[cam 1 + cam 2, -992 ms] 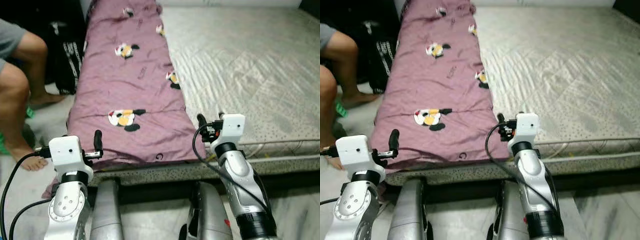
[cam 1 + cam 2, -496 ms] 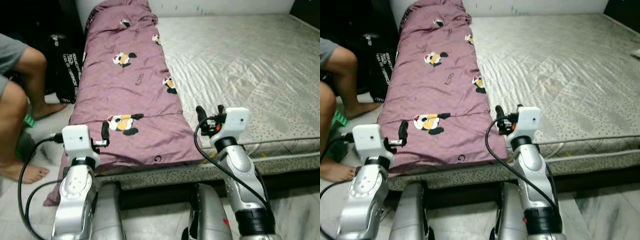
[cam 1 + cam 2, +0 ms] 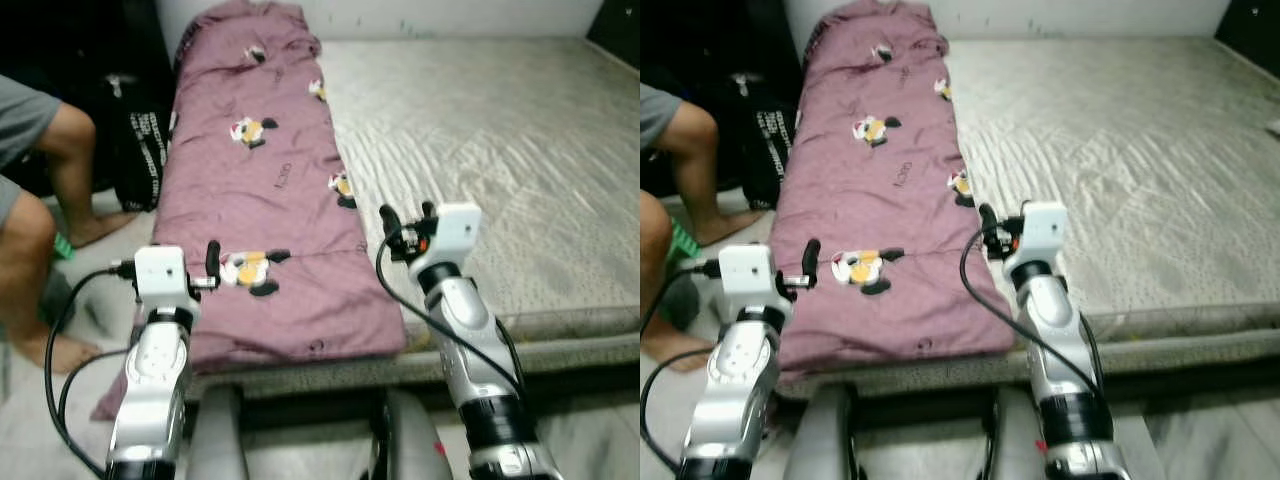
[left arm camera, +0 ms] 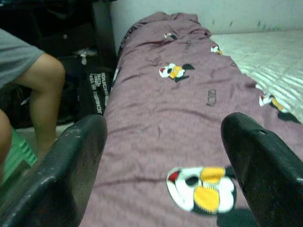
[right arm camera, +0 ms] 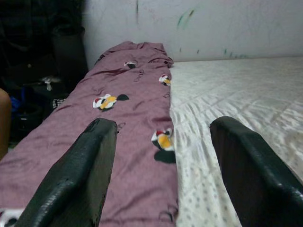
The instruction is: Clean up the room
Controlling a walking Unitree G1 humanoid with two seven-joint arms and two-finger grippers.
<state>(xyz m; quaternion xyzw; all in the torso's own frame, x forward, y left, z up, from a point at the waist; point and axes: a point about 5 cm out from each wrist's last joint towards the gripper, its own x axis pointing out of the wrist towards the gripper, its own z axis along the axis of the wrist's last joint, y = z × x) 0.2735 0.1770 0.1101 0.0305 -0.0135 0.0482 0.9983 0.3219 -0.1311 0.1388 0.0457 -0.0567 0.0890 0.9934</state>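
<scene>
Both arms have risen and reached farther out over the near edge of the bed since a second ago, and the left claw [image 3: 212, 262] is still over the quilt. That long mauve quilt with cartoon mouse prints [image 3: 262, 190] lies folded in a strip down the left side of the bed, from the far wall to the near edge, where its left corner droops toward the floor. To its right is the bare grey quilted mattress [image 3: 500, 150]. The left claw's black fingers [image 4: 75, 165] stand wide apart, empty, above a mouse print near the quilt's near end. The right claw [image 3: 408, 215] hovers over the quilt's right border, its fingers [image 5: 90, 161] likewise spread and holding nothing. On the far left a person's bare leg [image 3: 60, 150] stands on the floor beside a black printed bag [image 3: 140, 140].
</scene>
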